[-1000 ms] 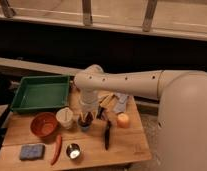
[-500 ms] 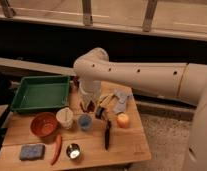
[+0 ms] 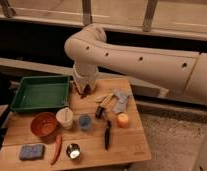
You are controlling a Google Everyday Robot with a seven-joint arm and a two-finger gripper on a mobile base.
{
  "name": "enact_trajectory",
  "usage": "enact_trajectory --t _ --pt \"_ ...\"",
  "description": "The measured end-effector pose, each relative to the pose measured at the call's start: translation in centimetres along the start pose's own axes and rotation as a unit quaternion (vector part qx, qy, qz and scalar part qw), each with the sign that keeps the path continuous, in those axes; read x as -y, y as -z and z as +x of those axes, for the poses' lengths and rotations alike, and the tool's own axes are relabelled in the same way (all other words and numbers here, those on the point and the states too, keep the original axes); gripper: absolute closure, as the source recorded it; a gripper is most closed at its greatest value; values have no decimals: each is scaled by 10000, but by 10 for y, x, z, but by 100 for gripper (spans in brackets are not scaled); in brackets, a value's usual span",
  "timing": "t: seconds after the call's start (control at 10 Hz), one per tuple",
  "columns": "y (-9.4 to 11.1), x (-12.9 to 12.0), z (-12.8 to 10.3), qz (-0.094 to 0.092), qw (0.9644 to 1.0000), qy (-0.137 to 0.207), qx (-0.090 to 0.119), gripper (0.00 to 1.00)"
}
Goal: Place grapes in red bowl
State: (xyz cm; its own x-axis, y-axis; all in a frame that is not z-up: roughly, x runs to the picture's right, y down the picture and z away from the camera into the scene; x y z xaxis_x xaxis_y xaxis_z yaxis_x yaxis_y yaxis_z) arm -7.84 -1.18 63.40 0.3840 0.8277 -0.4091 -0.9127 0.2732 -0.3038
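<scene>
Though not yet above red bowl (image 3: 44, 125) by the bench's left edge, found gripper (image 3: 85, 90) raised near the far edge, clamped on grapes (image 3: 86, 93). Judged best to travel front-left, stay high past white cup (image 3: 64, 118), lower over bowl centre before letting go.

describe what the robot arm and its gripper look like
The arm is a thick, smooth, cream-white tube with rounded joints and a row of small dark round holes along its side. No cables show. The gripper, over the table back edge beside the green tray, looks dark below a pale ribbed wrist collar.
</scene>
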Motion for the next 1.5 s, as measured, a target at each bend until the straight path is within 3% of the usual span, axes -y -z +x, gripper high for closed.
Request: enact_trajectory --t 0.2,0.4,0.6,0.8,1.2,1.3,1.5 --pt "-8 -36 -22 -182 9987 472 48 100" --pt "-12 -75 -22 -402 9939 1023 1 100" --pt "-11 -118 -12 -734 9825 1705 -119 100" --pt "-9 -140 -5 -961 9719 2140 -203 100" --pt "-11 -140 -5 -964 9714 2157 -234 100" --pt "-15 -143 -6 -952 9701 2215 -288 100" --pt "-33 -164 -16 -972 9638 2438 -472 100"
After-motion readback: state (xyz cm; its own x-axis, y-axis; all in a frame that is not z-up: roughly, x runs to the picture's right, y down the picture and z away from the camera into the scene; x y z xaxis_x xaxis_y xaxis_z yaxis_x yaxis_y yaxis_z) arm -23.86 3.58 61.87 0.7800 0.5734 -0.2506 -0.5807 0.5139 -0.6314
